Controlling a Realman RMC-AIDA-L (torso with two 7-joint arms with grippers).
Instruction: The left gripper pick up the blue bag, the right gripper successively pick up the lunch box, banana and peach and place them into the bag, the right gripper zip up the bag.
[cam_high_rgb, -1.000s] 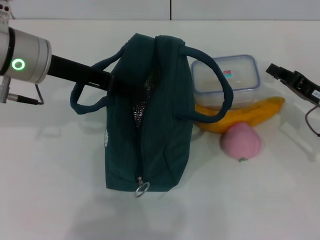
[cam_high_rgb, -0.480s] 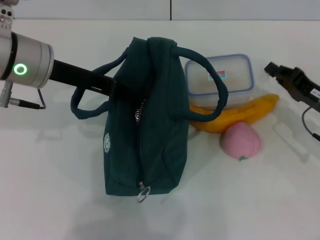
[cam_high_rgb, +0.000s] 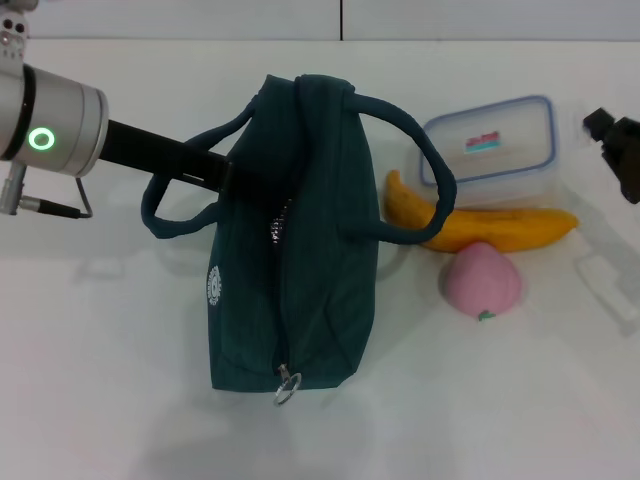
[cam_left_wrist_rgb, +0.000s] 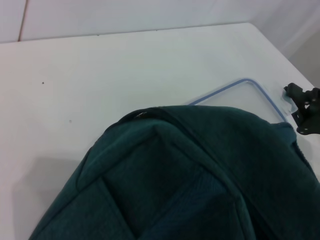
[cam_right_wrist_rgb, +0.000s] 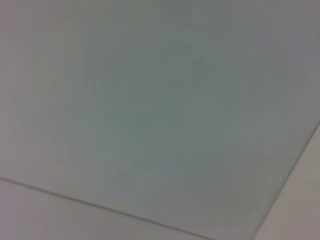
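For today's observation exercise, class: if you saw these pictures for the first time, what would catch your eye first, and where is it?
The dark blue bag dominates the middle of the white table, its zip partly open, with the left arm reaching into its far side from the robot's left. On the robot's right lie the lunch box, the banana and the pink peach closest to the robot. The right gripper sits at the table's right edge, beside the box.
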